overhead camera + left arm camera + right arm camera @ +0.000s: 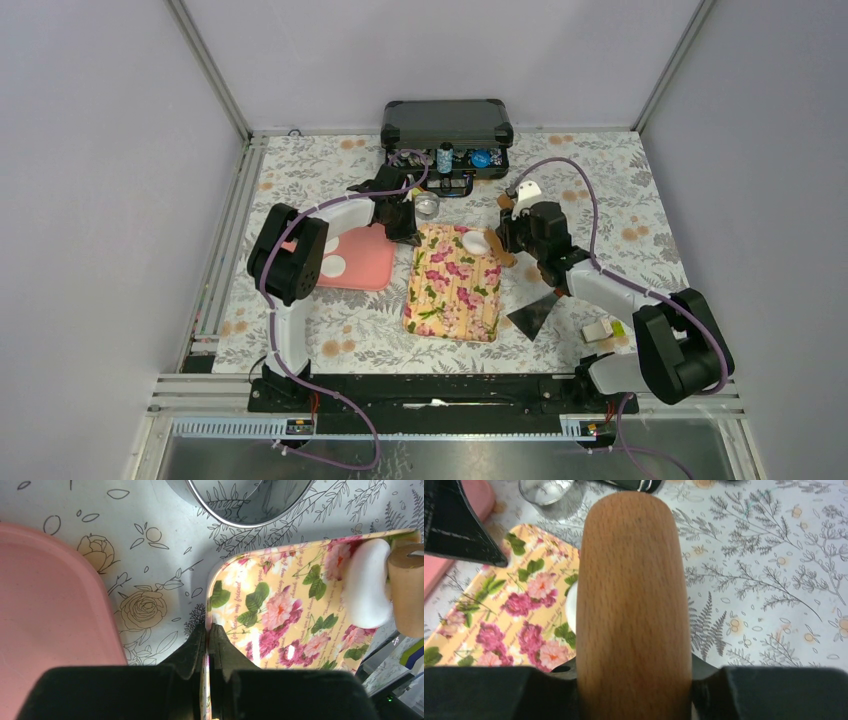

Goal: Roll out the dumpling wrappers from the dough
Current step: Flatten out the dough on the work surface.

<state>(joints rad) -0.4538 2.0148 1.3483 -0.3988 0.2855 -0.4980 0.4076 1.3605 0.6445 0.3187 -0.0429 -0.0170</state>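
A white lump of dough (477, 241) lies at the far right corner of the floral board (452, 283). My right gripper (508, 240) is shut on a wooden rolling pin (631, 595), whose end rests against the dough (367, 590); in the right wrist view the pin hides most of the dough. My left gripper (208, 630) is shut on the floral board's (280, 615) far left edge. A flat white dumpling wrapper (333, 266) lies on the pink tray (365, 262), left of the board.
A round silver tin (427, 205) stands just beyond the board. A black case (447, 125) sits at the back. A black scraper (535, 315) and a white-and-green block (600, 330) lie right of the board, near my right arm.
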